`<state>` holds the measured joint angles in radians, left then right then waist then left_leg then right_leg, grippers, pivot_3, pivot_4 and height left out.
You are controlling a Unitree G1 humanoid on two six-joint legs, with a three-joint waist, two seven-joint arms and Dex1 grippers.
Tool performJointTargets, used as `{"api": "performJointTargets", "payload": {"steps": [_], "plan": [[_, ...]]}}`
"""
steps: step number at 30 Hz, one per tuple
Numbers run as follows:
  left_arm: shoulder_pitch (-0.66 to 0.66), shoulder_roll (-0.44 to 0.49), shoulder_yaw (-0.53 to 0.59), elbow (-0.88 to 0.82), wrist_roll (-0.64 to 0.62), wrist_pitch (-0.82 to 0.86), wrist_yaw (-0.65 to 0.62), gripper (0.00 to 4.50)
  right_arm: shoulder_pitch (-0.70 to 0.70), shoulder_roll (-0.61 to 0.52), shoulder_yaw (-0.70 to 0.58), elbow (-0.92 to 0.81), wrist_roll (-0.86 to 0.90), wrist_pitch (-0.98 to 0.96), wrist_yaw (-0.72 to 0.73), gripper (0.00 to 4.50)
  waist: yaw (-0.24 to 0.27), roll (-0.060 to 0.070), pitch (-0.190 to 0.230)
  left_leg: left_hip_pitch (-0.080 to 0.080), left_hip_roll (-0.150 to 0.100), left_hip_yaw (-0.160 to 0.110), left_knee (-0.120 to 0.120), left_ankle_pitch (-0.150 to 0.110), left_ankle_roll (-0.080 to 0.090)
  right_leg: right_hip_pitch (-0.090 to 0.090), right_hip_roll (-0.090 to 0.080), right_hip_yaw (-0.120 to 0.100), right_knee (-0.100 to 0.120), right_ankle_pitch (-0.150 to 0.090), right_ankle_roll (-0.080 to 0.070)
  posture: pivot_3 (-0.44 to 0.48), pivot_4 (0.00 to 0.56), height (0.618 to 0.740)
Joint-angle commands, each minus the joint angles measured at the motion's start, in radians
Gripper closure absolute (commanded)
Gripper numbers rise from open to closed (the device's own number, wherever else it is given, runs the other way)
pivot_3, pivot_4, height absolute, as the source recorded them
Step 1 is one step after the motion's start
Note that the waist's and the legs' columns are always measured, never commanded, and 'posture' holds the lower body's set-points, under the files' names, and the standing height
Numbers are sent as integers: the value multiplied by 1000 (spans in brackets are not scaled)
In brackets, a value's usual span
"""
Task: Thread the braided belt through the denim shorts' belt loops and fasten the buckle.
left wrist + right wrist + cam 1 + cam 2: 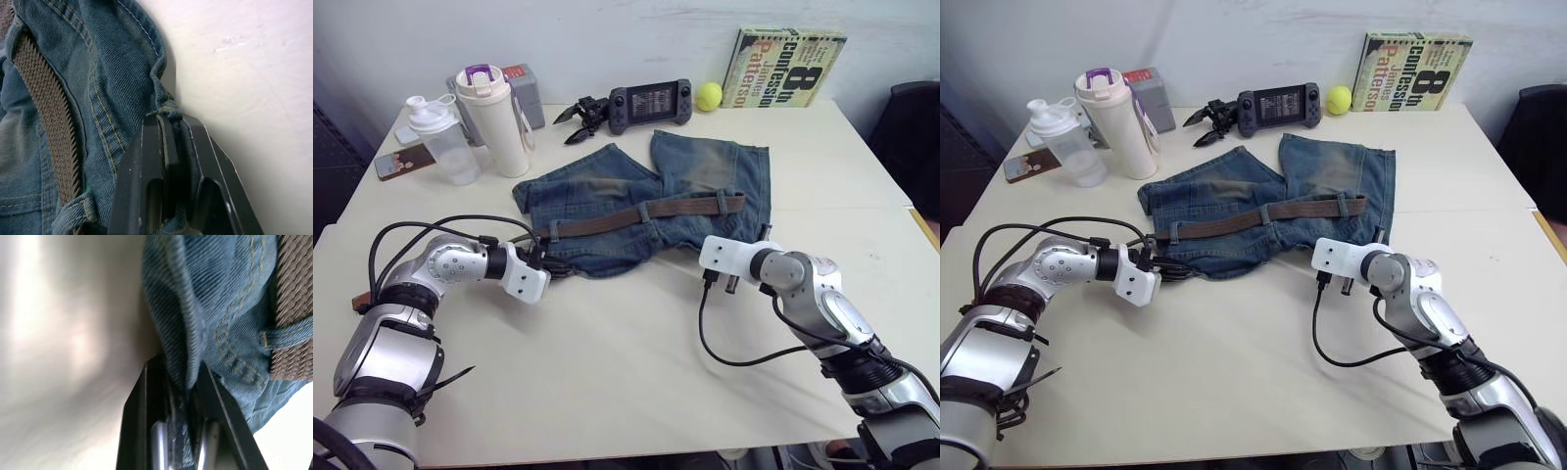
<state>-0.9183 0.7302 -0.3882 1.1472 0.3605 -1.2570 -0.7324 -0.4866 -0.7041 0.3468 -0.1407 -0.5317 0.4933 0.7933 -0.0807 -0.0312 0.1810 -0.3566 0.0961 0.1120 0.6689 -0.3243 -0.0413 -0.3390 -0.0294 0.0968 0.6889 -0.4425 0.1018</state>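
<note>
The denim shorts (607, 186) lie flat mid-table, waistband toward me. The braided belt (646, 217) runs along the waistband under several belt loops (645, 211), from the left side to the right side. I cannot make out the buckle. My left gripper (551, 262) is at the waistband's left corner, shut on a fold of denim (164, 105), with the belt (49, 98) beside it. My right gripper (1381, 235) is at the right corner, shut on the shorts' edge (181, 328); a belt loop (283, 335) crosses the belt (293, 293) nearby.
At the back left stand a clear shaker bottle (438, 137), a white tumbler (493, 117), a grey box (524, 93) and a phone (399, 162). A game controller (651, 103), tennis ball (709, 95) and book (783, 67) line the back edge.
</note>
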Motion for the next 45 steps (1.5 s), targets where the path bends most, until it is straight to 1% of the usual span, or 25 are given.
{"api": "performJointTargets", "payload": {"steps": [1,7,8,9,10,12,13,15,16,17,18,20,21,22,23,25,27,29,30,33,37,38,40,42,45], "plan": [[-9,46,-35,26,91,-16,31,4500,64,-34,29,-38,14,31,97,4476,-1,-1,0,0,0,0,0,0,0,-1,-2,-5,0,0,0,0,150,739],[-26,47,-37,43,98,-36,59,4500,59,-38,33,-18,1,12,97,4476,-3,-1,-1,1,1,2,-1,0,0,-2,-2,-10,1,0,-1,0,150,739],[-25,44,-31,45,77,-42,45,3598,59,-37,30,-18,2,12,98,4500,-3,-2,-1,1,1,2,-1,0,0,-2,-2,-10,1,0,-1,0,150,739],[-19,39,-20,48,40,-47,18,3416,60,-34,23,-23,10,16,101,4500,-3,-3,-2,1,1,2,-1,0,0,-2,-2,-11,1,0,-1,0,150,739],[-13,36,-16,49,12,-53,-5,3069,62,-32,16,-30,15,20,104,4500,-3,-3,-2,1,1,2,-1,0,0,-2,-2,-11,1,0,-1,0,150,739],[-2,42,-18,38,-9,-72,-25,2165,69,-38,5,-45,21,18,110,4500,-3,-3,-2,1,1,3,-1,0,0,-2,-2,-12,1,0,-1,0,150,739],[1,45,-19,33,-16,-77,-31,1843,73,-40,0,-50,23,17,113,4500,-2,-3,-2,1,1,3,-1,0,0,-3,-2,-12,1,0,-1,0,150,739],[21,60,-2,-9,-115,-85,-77,1111,101,-54,-46,-117,70,47,154,4500,-2,-3,-2,1,1,3,-1,0,0,-3,-4,-12,1,0,-1,0,150,739],[35,66,5,-39,-182,-72,-116,886,114,-60,-71,-152,98,62,176,4500,-2,-3,-2,1,1,3,-2,0,0,-3,-4,-12,1,0,-1,0,150,739],[49,72,9,-71,-240,-54,-152,329,125,-64,-95,-178,120,74,189,4075,-1,-3,-2,1,1,4,-2,0,0,-4,-5,-13,1,0,-1,0,150,739],[63,81,10,-106,-289,-32,-187,313,130,-66,-117,-199,141,93,202,3623,-2,-3,-2,1,0,4,-3,0,0,-4,-5,-14,0,0,-1,0,150,739],[101,103,15,-217,-420,53,-279,313,125,-59,-180,-244,206,154,234,3023,-3,-3,-1,0,1,4,-3,-1,-1,-5,-9,-23,1,0,-1,0,150,739],[120,110,32,-286,-500,132,-332,313,105,-59,-221,-261,246,199,257,2288,-3,-2,-1,0,0,4,-3,-1,-1,-5,-11,-30,1,1,-1,0,150,739],[131,121,50,-356,-576,236,-394,313,63,-73,-272,-263,292,243,288,1929,-4,-1,0,0,0,4,-3,-1,-1,-5,-12,-34,1,1,-1,0,150,739],[130,127,72,-401,-633,340,-448,313,8,-87,-318,-249,334,289,312,1690,-5,-1,0,0,0,4,-3,-1,-1,-6,-13,-36,1,1,-2,0,150,739],[116,132,98,-442,-694,481,-515,313,-67,-113,-357,-210,377,332,339,685,-5,1,3,-1,0,4,-3,-1,-1,-6,-13,-36,1,1,-3,0,150,739],[58,99,130,-398,-736,682,-565,313,-196,-100,-360,-78,388,371,313,53,-5,3,7,-2,0,4,-2,-1,-1,-7,-13,-37,2,2,-4,0,150,739],[21,79,147,-373,-757,813,-578,313,-274,-89,-354,7,398,395,290,19,-6,6,9,-7,-1,4,1,-1,-1,-12,-13,-37,4,3,-5,0,150,739],[16,77,157,-382,-760,868,-582,313,-297,-88,-350,29,410,408,285,19,-6,6,9,-15,0,2,10,-1,-1,-19,-11,-39,7,3,-5,0,150,739],[-83,26,180,-206,-695,1052,-601,313,-454,-25,-349,281,454,456,231,19,-10,6,9,-17,-1,3,13,-2,0,-21,-12,-41,7,3,-5,0,150,739],[-180,-42,210,-41,-643,1254,-588,313,-546,23,-326,519,489,417,205,19,-17,5,9,-21,-3,5,13,-2,1,-28,-13,-42,10,3,-5,0,150,739],[-194,-51,217,-19,-630,1285,-591,313,-560,30,-320,555,497,409,202,19,-22,5,9,-23,-2,5,13,-2,1,-31,-13,-43,11,3,-5,0,150,739],[-212,-78,230,40,-599,1348,-558,313,-590,51,-301,642,503,384,196,19,-34,5,9,-33,-3,5,15,-2,1,-42,-14,-44,20,3,-5,0,150,739],[-211,-94,231,87,-562,1387,-542,313,-604,66,-286,698,519,371,216,19,-43,5,9,-34,-3,5,16,-2,1,-45,-15,-47,23,3,-5,0,150,739],[-189,-103,221,116,-498,1379,-513,313,-614,77,-272,742,541,366,240,19,-58,5,9,-35,-4,5,15,-2,1,-48,-16,-50,26,3,-5,0,150,739]]}}
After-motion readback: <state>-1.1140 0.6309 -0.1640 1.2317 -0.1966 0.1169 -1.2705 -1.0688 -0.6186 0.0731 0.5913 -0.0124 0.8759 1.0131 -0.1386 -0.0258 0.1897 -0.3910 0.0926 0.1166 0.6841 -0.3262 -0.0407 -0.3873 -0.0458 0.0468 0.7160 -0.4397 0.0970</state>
